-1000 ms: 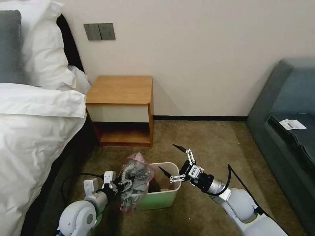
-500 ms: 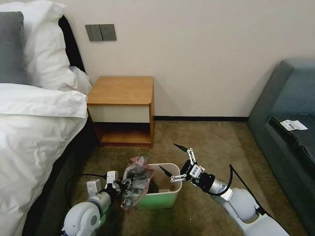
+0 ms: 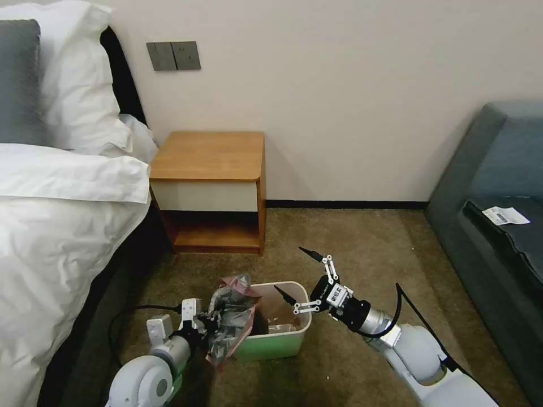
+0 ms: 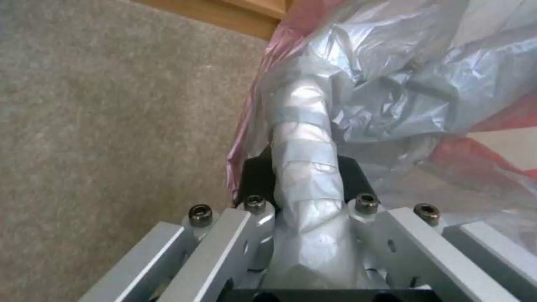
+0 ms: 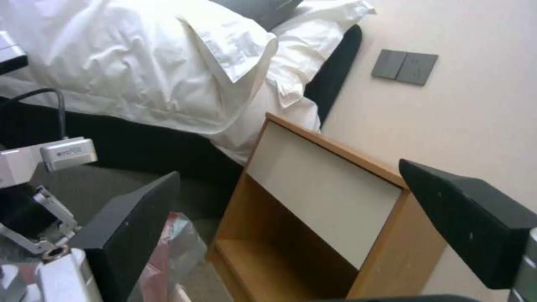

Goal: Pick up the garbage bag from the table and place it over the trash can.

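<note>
— Where is the garbage bag (image 3: pixel 231 316) right now?

— Held up in the left gripper, bunched against the left end of the trash can (image 3: pixel 277 339). Grey crinkled plastic with its pink band showing; part of it droops over the can's left rim, and the rest hangs outside that wall.

— And the can itself?

— It stands on the floor in front of the table (image 3: pixel 210 186), well apart from it. Cream inside, green outside. Something pale lies at the bottom, but I cannot make out what.

— The table?

— Against the wall, wedged beside the bed (image 3: pixel 56 226) with its white duvet. Its orange-brown top is bare. A grey sofa (image 3: pixel 492 226) sits off to the right, and a paper slip (image 3: pixel 505 215) lies on its seat.

— What are the grippers doing?

— The left gripper (image 3: pixel 210 323) is clenched on the garbage bag at the can's left end; from the wrist camera you see a twisted rope of plastic (image 4: pixel 305 167) pinched between its fingers. The right gripper (image 3: pixel 295 277) hangs over the can's far right corner, its black fingertips (image 5: pixel 131 235) spread wide apart and touching nothing.
</note>
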### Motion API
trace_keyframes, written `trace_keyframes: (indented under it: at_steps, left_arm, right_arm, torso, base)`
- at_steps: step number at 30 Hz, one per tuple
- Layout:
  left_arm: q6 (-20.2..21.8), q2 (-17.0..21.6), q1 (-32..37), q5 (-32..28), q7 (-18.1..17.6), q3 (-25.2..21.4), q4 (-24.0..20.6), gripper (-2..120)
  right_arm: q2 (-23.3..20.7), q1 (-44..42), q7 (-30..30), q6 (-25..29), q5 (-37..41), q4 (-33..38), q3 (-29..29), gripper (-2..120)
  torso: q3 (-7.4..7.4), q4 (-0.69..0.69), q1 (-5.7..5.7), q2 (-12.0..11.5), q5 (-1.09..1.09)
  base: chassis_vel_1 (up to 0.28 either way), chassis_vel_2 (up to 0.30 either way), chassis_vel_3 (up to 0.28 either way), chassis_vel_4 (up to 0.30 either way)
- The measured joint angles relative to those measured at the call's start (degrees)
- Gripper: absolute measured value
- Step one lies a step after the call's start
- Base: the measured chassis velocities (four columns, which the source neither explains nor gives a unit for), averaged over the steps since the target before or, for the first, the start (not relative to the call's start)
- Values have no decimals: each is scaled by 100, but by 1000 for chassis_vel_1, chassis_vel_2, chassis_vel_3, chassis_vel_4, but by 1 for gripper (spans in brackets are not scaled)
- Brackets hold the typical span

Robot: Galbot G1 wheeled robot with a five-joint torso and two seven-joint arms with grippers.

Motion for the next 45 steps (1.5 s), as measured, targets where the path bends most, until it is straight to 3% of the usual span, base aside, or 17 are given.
trace_keyframes:
  at_steps: [5, 7, 10, 16, 21, 33, 45]
  left_arm:
    - [-306, -176, 140, 177, -36, -154, -195, 10]
    - [-877, -318, 176, 392, -30, -296, -314, 8]
    - [-1120, -461, 172, 442, -28, -415, -441, 8]
    - [-1229, -679, 168, 461, -50, -599, -746, 8]
    - [-1445, -832, 275, 683, -102, -747, -1051, 8]
    - [-1915, -884, 378, 1123, -56, -748, -1081, 8]
    - [-2154, -937, 456, 1479, -40, -695, -1165, 8]
  right_arm:
    - [35, 22, 192, -56, 6, 31, -74, 100]
    - [72, 33, 603, -281, 149, 150, -263, 100]
    - [105, 86, 964, -491, 308, 254, -452, 100]
    - [165, 240, 1157, -599, 379, 262, -639, 100]
    - [199, 294, 1501, -1086, 1039, 547, -1052, 100]
    - [267, 857, 2137, -2081, 2377, 1093, -2219, 100]
    - [396, 1788, 2191, -2231, 1989, 235, -3112, 100]
  torso:
    - [2, -1, 1, -2, -6]
    - [1, -1, 1, -2, 3]
    - [-1, 0, 1, -2, 3]
    - [-1, 0, 1, -2, 3]
    - [-2, 0, 1, -2, 4]
    - [-2, 2, 1, -2, 4]
    - [-2, 1, 1, -2, 5]
  base:
    - [0, 0, 0, 0]
    - [0, 0, 0, 0]
    - [0, 0, 0, 0]
    - [0, 0, 0, 0]
    - [0, 0, 0, 0]
    - [0, 0, 0, 0]
    - [0, 0, 0, 0]
